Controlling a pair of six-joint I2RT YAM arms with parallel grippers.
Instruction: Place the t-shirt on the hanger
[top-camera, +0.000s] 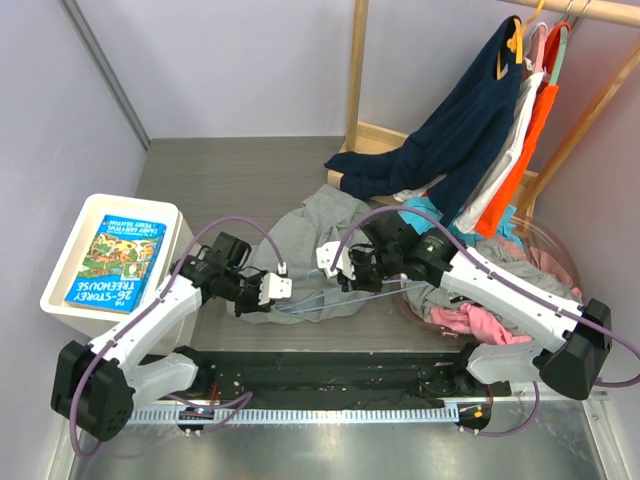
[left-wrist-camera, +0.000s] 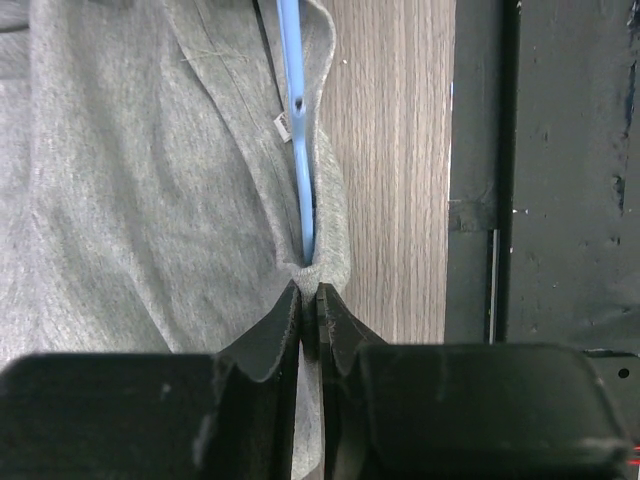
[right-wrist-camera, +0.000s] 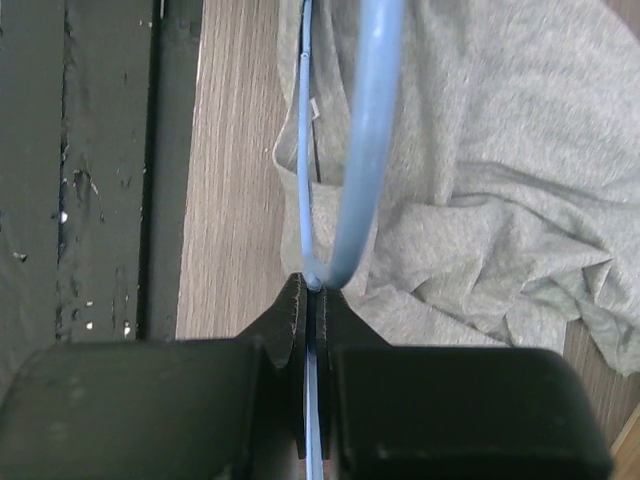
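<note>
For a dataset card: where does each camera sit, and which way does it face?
Top external: fixed above and behind the arm bases, facing down over the wooden table; shows both arms, left end effector, right end effector.
Left wrist: on the left wrist, facing along its fingers, shut on the light-grey cotton t-shirt.
Right wrist: likewise on the right, fingers shut on the thin pale-blue hanger.
Shared: both wrist views show t-shirt, hanger, table.

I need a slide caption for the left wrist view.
Left gripper pinching the t-shirt edge next to the hanger.
</note>
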